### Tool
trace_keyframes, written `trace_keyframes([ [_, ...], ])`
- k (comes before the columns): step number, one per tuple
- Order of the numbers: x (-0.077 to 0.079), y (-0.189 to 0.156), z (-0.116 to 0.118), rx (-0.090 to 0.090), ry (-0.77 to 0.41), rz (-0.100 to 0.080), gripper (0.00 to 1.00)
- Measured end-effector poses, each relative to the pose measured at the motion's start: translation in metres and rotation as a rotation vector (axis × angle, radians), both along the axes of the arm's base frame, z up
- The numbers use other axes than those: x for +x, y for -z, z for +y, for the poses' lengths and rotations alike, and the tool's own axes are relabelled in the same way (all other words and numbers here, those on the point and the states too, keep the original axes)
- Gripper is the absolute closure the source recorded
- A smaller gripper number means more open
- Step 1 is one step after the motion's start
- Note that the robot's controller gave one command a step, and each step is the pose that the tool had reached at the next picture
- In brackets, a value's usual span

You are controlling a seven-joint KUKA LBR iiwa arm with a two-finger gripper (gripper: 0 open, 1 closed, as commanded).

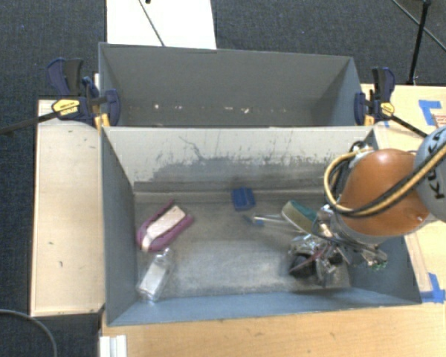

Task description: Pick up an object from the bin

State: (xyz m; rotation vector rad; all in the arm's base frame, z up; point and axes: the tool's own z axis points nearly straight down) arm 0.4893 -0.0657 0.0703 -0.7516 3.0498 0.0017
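Note:
My gripper [325,253] is low in the bin's right front corner, under the arm's wrist. Right beneath it lies a dark, mixed-colour small thing [303,265] on the bin floor; whether it is held cannot be made out. Just left of the gripper and a little further back lies a pale tool with a thin silver handle [264,219] and a cream and teal head [299,213]. A small blue block [242,198] rests near the back wall at the middle.
At the bin's left lies a pink and white oblong thing [163,227], with a clear plastic piece [154,275] in front of it. The arm's orange cover and cables hang over the right wall.

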Motion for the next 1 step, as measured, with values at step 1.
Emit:
trace_keyframes([
  [1, 0.0026, -0.2025, -0.009, -0.002, -0.001, -0.008, 1.0],
])
